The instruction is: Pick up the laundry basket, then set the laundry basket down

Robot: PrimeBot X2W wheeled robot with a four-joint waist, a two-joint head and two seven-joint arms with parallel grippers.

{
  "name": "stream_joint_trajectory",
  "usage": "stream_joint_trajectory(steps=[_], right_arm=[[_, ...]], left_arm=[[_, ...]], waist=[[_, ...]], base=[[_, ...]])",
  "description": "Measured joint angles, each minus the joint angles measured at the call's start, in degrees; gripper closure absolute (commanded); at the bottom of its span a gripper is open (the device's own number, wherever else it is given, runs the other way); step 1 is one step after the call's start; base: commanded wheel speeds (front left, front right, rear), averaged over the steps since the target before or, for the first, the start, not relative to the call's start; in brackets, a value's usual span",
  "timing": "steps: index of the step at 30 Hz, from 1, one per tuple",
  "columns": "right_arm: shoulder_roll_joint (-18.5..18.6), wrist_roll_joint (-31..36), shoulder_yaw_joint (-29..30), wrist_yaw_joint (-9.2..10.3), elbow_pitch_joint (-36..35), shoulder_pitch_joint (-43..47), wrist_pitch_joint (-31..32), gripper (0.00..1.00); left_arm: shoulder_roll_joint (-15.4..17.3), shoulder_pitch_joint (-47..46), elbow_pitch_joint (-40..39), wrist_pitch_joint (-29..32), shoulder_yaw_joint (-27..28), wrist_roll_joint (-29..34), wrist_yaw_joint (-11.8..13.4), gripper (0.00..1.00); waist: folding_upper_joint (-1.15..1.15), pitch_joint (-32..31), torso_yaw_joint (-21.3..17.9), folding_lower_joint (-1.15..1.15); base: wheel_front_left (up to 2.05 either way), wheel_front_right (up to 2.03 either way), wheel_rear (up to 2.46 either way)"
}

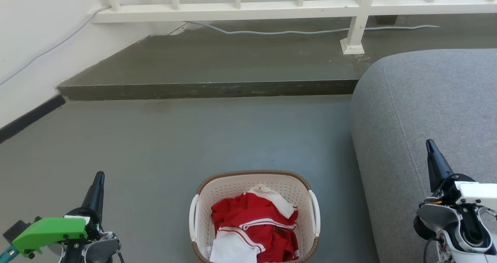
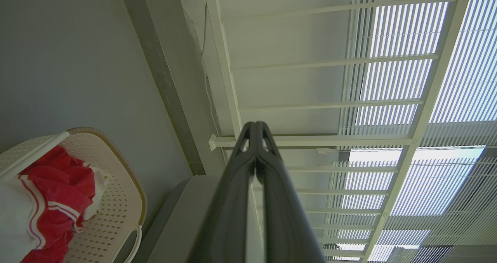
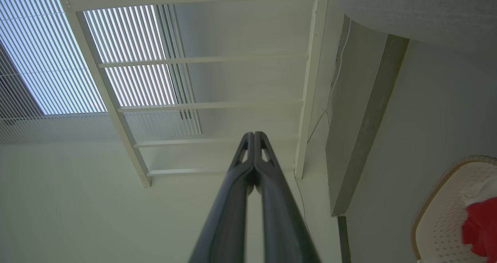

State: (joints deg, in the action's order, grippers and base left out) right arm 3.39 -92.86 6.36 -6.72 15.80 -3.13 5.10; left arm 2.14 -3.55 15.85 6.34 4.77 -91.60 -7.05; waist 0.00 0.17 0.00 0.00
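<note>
The laundry basket point(image 1: 233, 185) stands on the grey floor at the bottom centre of the head view, cream-white and perforated, with a brown woven rim and white side handles. Red and white clothes point(image 1: 254, 224) lie inside it. My left gripper point(image 1: 99, 175) is shut and empty, well to the basket's left, fingers pointing up the view. My right gripper point(image 1: 430, 144) is shut and empty, to the basket's right, in front of the grey sofa. The left wrist view shows the basket point(image 2: 124, 201) at its lower left, beside my shut left gripper point(image 2: 255, 125). The right wrist view shows the basket point(image 3: 446, 216) at lower right and my shut right gripper point(image 3: 254, 134).
A grey sofa point(image 1: 431, 107) fills the right side, close to the basket. A raised concrete step point(image 1: 209, 88) crosses the floor ahead, with a white railing point(image 1: 271, 8) and a cable point(image 1: 310, 32) on it. A white wall point(image 1: 31, 53) runs along the left.
</note>
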Motion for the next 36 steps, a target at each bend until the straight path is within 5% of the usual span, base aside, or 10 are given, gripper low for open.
stream_joint_trajectory(steps=[36], right_arm=[[-0.1, 0.0, 0.1, 0.00, 0.0, 0.0, 0.0, 1.00]], left_arm=[[0.0, 0.0, 0.0, 0.0, 0.0, 0.0, 0.0, 1.00]], waist=[[0.00, 0.0, 0.0, 0.00]], base=[[0.00, 0.00, 0.00]])
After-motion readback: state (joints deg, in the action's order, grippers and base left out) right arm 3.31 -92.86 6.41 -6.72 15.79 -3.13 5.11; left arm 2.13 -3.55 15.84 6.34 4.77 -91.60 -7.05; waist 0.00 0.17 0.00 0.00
